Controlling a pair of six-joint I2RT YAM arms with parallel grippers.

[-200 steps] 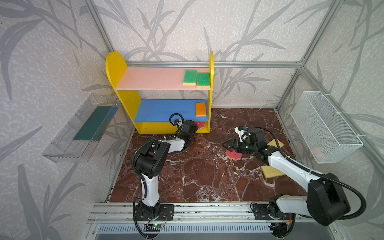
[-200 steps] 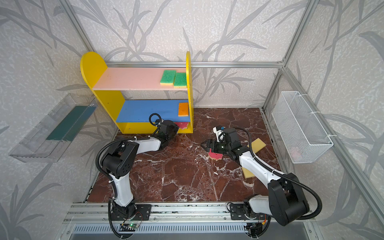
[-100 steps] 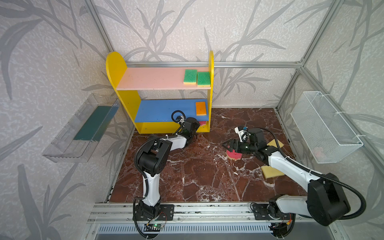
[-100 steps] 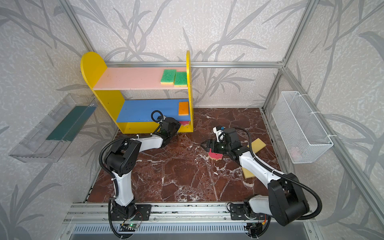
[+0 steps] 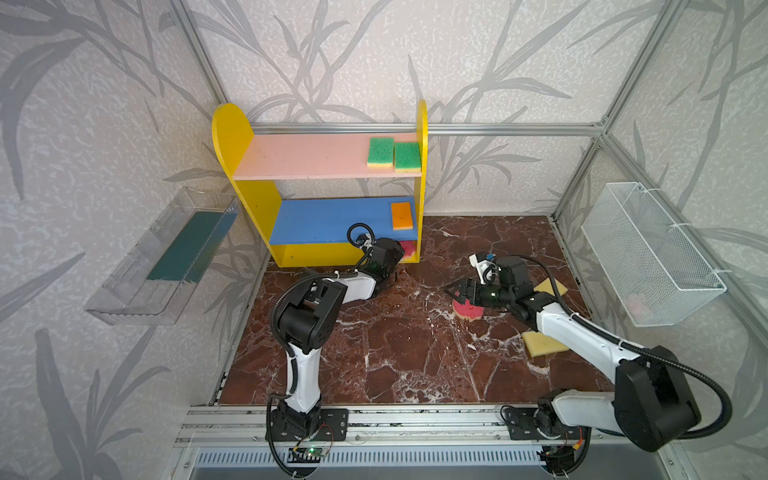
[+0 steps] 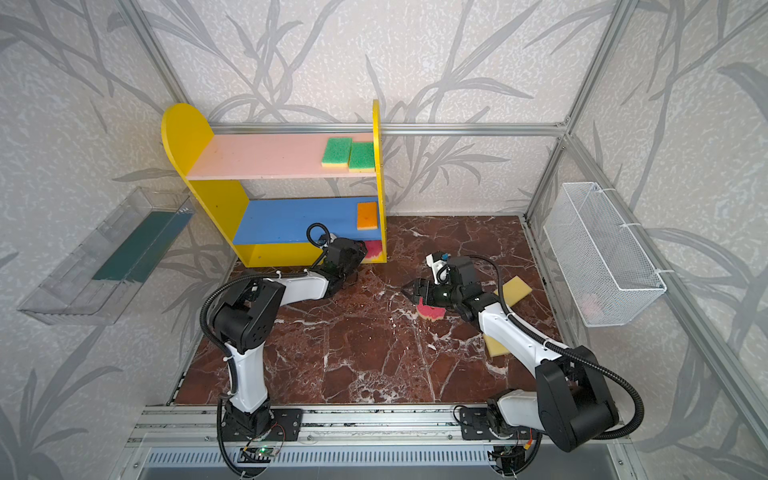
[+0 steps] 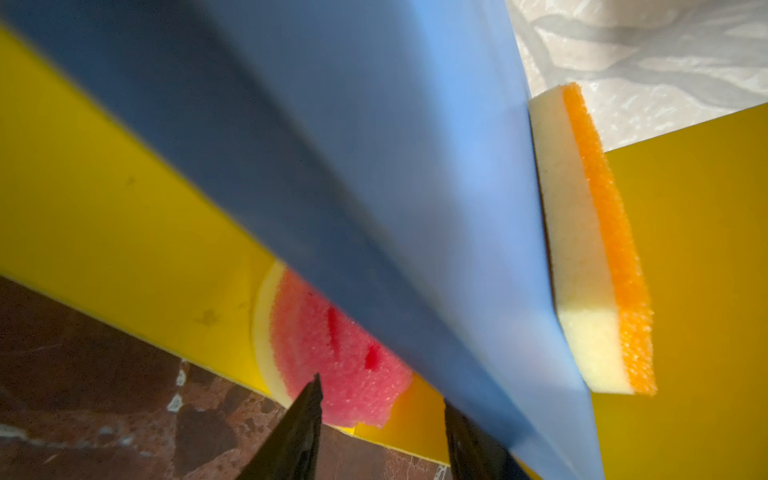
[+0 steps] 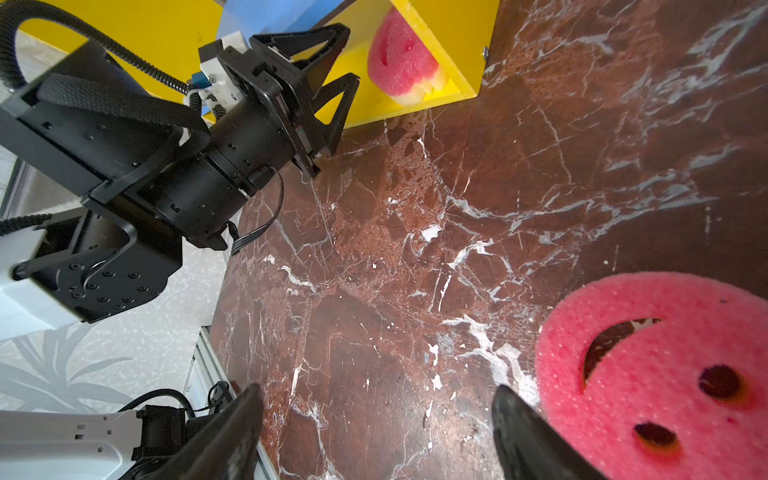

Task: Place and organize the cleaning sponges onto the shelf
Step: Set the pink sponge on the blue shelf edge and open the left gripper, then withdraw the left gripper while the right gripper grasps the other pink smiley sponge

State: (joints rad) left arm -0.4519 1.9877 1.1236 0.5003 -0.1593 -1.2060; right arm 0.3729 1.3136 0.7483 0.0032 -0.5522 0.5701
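Nearest me, at four o'clock on the veined, brown marble-look desk (image 5: 395, 353), a plain yellow foam slab (image 5: 540, 347) lies half hidden by the right arm. Toward three o'clock the right gripper (image 8: 378, 392) hovers, its fingers (image 8: 232, 436) spread wide and empty, one tip just beside a round, porous pink smiley sponge (image 8: 660, 390). At eleven o'clock the left gripper (image 8: 351, 56) has its fingers (image 7: 297, 440) parted, gripping nothing, at the shelf (image 5: 232, 137) and its yellow base, where a second pink sponge (image 8: 399, 58) rests. Higher, an orange-faced sponge (image 5: 402, 215) sits on the blue board (image 5: 332, 220). A green-faced sponge (image 5: 380, 153) and another green-faced sponge (image 5: 407, 156) lie together on the pink board (image 5: 307, 158).
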